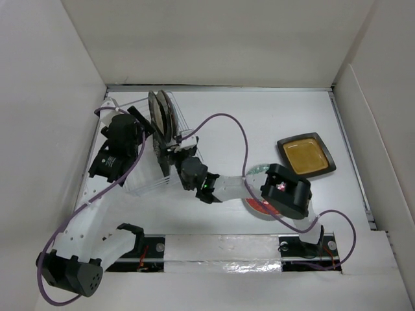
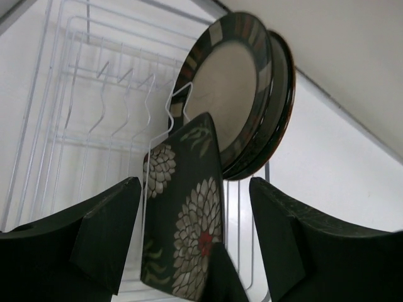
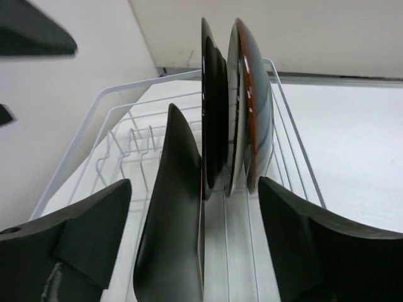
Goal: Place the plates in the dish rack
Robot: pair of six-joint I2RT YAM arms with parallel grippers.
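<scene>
While the left gripper (image 2: pixel 195 201) and right gripper (image 3: pixel 195 185) both hang with fingers spread at the dish rack (image 2: pixel 94 82) in the far left corner, the black square floral plate (image 2: pixel 186 233) stands on edge in it between each pair, seemingly touching neither. The left wrist view shows its flowered face, with the striped-rim plate (image 2: pixel 227 82) just behind, and the right wrist view catches it edge-on. Only the overhead view shows the amber-centred square plate (image 1: pixel 306 155) flat on the table (image 1: pixel 259 116) at right, well apart from the rack.

Bright even overhead light, soft shadows, whites near blown out, wrist views' foreground slightly blurred.
</scene>
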